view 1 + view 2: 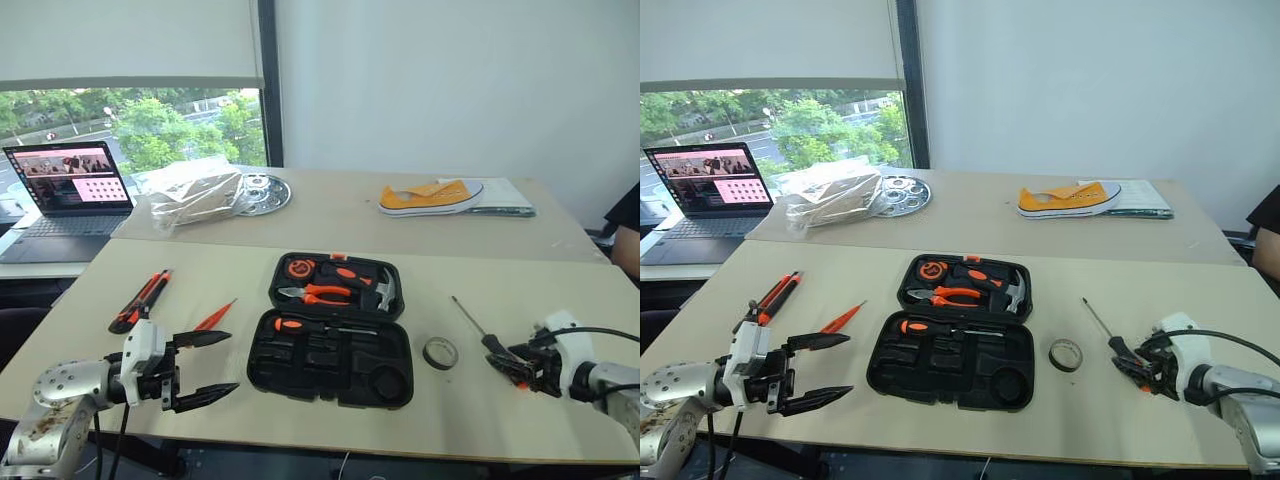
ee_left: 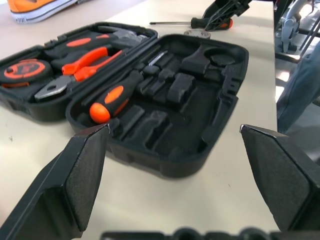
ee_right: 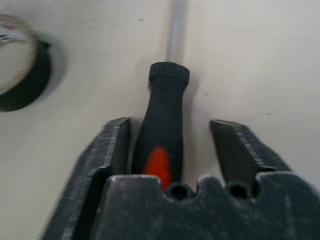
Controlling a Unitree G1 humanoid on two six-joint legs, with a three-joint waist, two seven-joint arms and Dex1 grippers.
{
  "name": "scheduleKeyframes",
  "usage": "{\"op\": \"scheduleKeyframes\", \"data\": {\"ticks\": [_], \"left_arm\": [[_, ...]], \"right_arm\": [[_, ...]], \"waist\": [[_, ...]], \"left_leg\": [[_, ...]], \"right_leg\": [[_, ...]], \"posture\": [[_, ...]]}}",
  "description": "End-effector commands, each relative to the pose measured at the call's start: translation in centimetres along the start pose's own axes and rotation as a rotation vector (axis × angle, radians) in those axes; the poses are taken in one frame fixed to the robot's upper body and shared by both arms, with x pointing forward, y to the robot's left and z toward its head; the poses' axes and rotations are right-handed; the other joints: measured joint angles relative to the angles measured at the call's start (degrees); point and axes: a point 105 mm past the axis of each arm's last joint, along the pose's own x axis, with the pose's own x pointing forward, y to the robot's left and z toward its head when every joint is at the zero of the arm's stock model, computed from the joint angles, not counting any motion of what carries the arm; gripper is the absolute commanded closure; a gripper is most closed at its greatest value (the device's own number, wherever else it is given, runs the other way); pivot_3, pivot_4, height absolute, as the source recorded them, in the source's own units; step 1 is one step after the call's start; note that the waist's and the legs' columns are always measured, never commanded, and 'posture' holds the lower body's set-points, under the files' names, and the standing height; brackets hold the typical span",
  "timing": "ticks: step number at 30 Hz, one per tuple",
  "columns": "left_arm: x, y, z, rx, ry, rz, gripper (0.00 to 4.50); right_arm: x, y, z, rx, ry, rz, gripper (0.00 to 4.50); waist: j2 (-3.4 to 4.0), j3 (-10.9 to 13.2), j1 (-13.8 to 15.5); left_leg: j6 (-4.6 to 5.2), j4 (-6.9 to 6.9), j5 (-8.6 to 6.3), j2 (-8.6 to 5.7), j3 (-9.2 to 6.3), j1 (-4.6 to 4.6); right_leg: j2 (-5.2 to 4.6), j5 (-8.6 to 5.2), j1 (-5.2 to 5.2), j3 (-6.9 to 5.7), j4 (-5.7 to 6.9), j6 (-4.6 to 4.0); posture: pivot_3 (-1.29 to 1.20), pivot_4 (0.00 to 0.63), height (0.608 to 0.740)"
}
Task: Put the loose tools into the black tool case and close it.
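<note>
**Two arms low over the table, case open between them**

Both arms reached in low. The black tool case (image 1: 330, 345) lay open mid-table, one screwdriver (image 2: 117, 95) seated inside. The left gripper (image 1: 208, 368) hovered beside it, pointing across, fingers spread wide and empty. The right gripper (image 3: 172, 150) angled down, fingers partly apart, straddling the handle of the second screwdriver (image 3: 165, 125) beside the tape roll (image 1: 440, 352).

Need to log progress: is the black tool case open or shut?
Open: the black tool case lies flat, lid back, moulded slots exposed, one screwdriver already seated.
</note>
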Motion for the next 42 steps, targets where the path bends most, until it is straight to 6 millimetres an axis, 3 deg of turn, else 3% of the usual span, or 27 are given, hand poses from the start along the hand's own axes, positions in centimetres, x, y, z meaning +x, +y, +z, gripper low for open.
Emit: {"op": "scheduleKeyframes", "data": {"ticks": [1,3,5,9,10,13,18,23,42], "left_arm": [[0.5,-0.3,1.7,0.026,-0.053,-0.024,0.0],[0.7,-0.3,2.4,0.023,-0.085,-0.025,0.0],[0.8,-0.2,2.5,0.007,-0.095,-0.018,0.0],[0.4,-0.2,1.6,-0.023,-0.069,-0.002,0.0],[0.3,-0.1,1.5,-0.029,-0.065,0.001,0.0],[-0.6,-0.3,0.3,-0.063,-0.036,0.031,0.0],[-1.5,-0.8,-0.6,-0.086,-0.002,0.05,0.0],[-1.5,-1.0,-0.7,-0.082,0.004,0.058,0.0],[-1.3,-1.3,-0.9,-0.071,0.016,0.068,0.0]], "right_arm": [[-1.7,-2.1,1.7,-0.02,-0.072,-0.081,3.08],[-3.0,-1.5,4.9,-0.107,-0.234,-0.02,3.49],[-4.1,2.1,8.4,-0.235,-0.389,0.19,3.49],[-3.4,8.3,11.7,-0.406,-0.465,0.493,3.49],[-3.2,9.0,12.1,-0.423,-0.47,0.525,3.49],[-0.6,13.8,13.0,-0.515,-0.389,0.68,3.49],[3.5,19.6,12.3,-0.659,-0.2,0.789,3.49],[5.6,20.6,11.5,-0.737,-0.112,0.762,3.49],[5.7,17.2,9.8,-0.738,0.075,0.67,3.49]], "waist": [[0.0,0.0,0.07],[0.04,0.02,0.1],[0.16,0.08,0.02],[0.21,0.14,-1.54],[0.18,0.16,-1.68],[0.13,0.19,-1.69],[0.1,0.23,-1.39],[0.11,0.22,-0.15],[0.1,0.19,-0.24]], "left_leg": [[0.02,0.0,-0.01,-0.01,0.01,-0.03],[0.03,0.01,-0.02,-0.04,0.02,-0.05],[0.03,0.02,-0.02,-0.05,0.07,-0.03],[-0.17,-0.01,0.05,0.05,0.12,0.26],[-0.21,-0.02,0.07,0.08,0.16,0.38],[-0.24,-0.02,0.08,0.08,0.19,0.5],[-0.25,-0.01,0.09,0.12,0.36,0.44],[-0.24,0.18,0.11,-0.01,0.3,-0.61],[-0.27,0.22,0.12,-0.02,0.27,-0.48]], "right_leg": [[-0.02,0.01,0.0,-0.04,-0.03,0.05],[-0.04,0.01,-0.01,-0.08,-0.04,0.1],[0.0,0.03,-0.03,-0.08,-0.04,0.15],[0.16,0.03,0.06,0.02,0.07,0.15],[0.18,0.03,0.11,0.07,0.1,0.13],[0.13,0.06,0.15,0.07,0.16,0.04],[0.04,0.11,-0.1,0.08,0.29,-0.17],[-0.01,0.13,-1.01,-0.2,0.37,-0.19],[-0.03,0.12,-0.77,-0.42,0.32,-0.14]], "posture": [[0.0,0.15,0.74],[0.0,0.15,0.74],[0.0,0.15,0.74],[0.0,0.15,0.74],[0.0,0.15,0.74],[0.0,0.15,0.74],[0.0,0.15,0.74],[0.0,0.15,0.74],[0.0,0.15,0.74]]}}
